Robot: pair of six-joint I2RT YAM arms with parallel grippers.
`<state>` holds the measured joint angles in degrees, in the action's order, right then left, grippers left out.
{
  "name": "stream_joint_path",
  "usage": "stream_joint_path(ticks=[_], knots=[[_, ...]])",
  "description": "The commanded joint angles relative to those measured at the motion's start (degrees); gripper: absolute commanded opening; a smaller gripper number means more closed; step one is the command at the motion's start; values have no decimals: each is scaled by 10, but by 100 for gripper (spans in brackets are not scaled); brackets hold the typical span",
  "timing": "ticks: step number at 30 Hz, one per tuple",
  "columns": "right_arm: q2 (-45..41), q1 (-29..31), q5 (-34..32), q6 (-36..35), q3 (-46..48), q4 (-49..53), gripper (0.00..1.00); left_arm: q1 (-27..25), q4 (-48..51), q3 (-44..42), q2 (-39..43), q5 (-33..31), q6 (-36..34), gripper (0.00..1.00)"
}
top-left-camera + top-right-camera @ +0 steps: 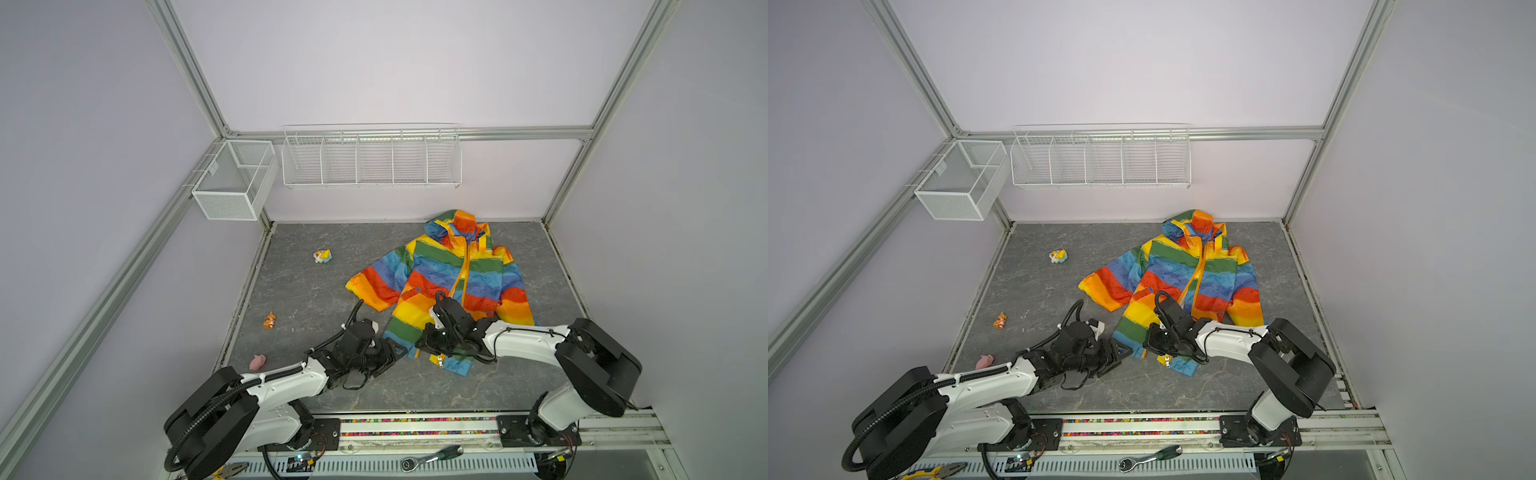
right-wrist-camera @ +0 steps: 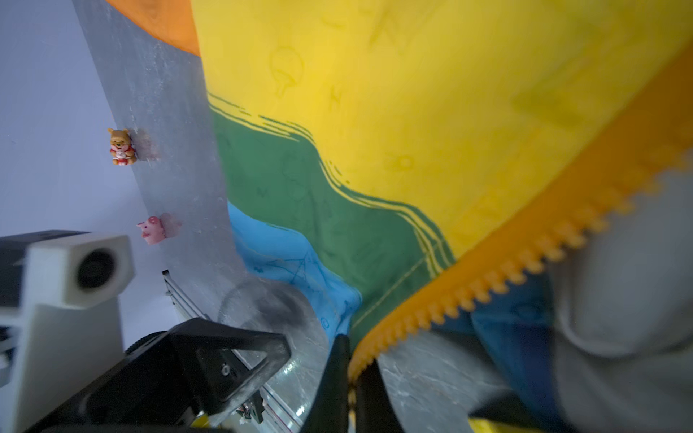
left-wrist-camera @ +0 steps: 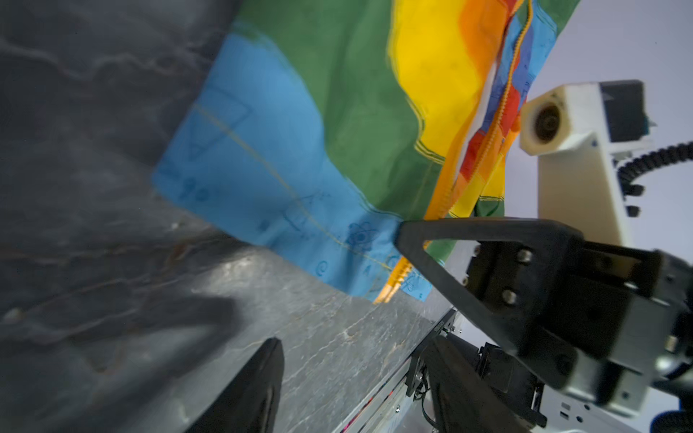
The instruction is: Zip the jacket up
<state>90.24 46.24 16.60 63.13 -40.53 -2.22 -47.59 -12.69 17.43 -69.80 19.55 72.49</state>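
Right gripper is clamped shut on the lower end of the orange zipper tape of the jacket, at the blue hem. Left gripper stands with its jaws apart and holds nothing. Bare table shows between its fingers, and it sits just beside the hem of the same front panel.

Location: the jacket lies on the table, right of centre in both top views, hood toward the back wall, hem toward the arms.

Progress: the zipper is not closed at its lower end. In the right wrist view the gripped row of teeth runs free, with no mating row engaged. In the left wrist view the two tapes diverge. Whether the section near the collar is joined cannot be determined. A small metal part, probably the slider, lies at the hem of the other panel.

Judged state: early. The two tape ends must first be brought together at the hem and engaged, and the slider then drawn up to the collar.
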Motion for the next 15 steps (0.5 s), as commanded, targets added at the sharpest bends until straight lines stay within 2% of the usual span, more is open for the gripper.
stream_joint_path(ticks=[1, 8, 15], knots=[[-2, -11, 35, 41, 10, -54, 7, 0, -105, -5, -6, -1, 58, 63], [0, -19, 59, 72, 18, -97, 7, -7, -173, -7, -35, -6, 92, 66], [-10, -30, 73, 93, 32, -124, 7, -11, -291, -16, -108, -8, 127, 63]])
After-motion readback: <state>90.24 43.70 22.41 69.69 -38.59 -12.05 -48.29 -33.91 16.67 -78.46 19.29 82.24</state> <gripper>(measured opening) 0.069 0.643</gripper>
